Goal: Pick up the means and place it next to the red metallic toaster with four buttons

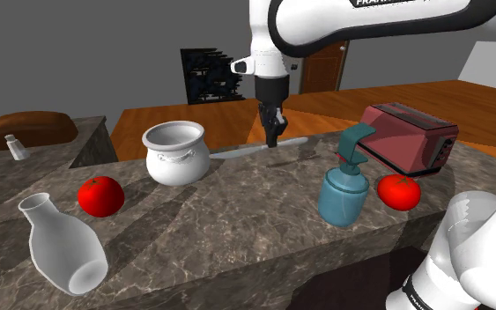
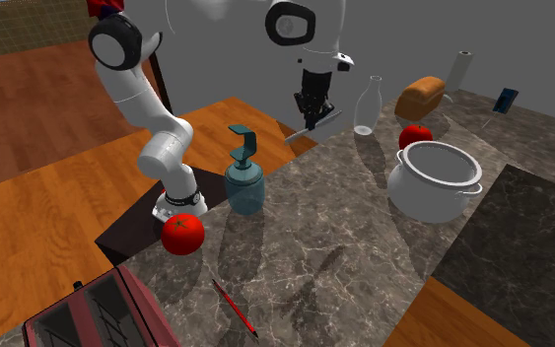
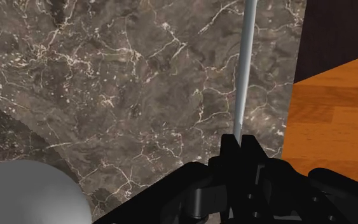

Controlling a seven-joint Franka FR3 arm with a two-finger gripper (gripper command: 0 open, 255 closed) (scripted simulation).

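Note:
A long, thin grey utensil (image 1: pixel 237 150) (image 2: pixel 322 122) (image 3: pixel 246 63), like a knife, is held in the air above the marble counter (image 1: pixel 263 211). My black gripper (image 1: pixel 275 134) (image 2: pixel 312 120) (image 3: pixel 240 143) points straight down and is shut on it near its middle, with the blade running out ahead of the fingers in the wrist view. It is raised off the stone. The red toaster (image 1: pixel 410 137) (image 2: pixel 93 317) stands at the counter's end at the shoulder view's right, well away from the gripper.
Between gripper and toaster stand a teal soap dispenser (image 1: pixel 343 189) (image 2: pixel 244 182) and a tomato (image 1: pixel 400 191) (image 2: pixel 182 234). A white pot (image 1: pixel 175 151) (image 2: pixel 433 180) (image 3: pixel 25 191), a second tomato (image 1: pixel 100 195) and a white bottle (image 1: pixel 61 247) stand on the other side. A red pencil (image 2: pixel 234 308) lies near the toaster.

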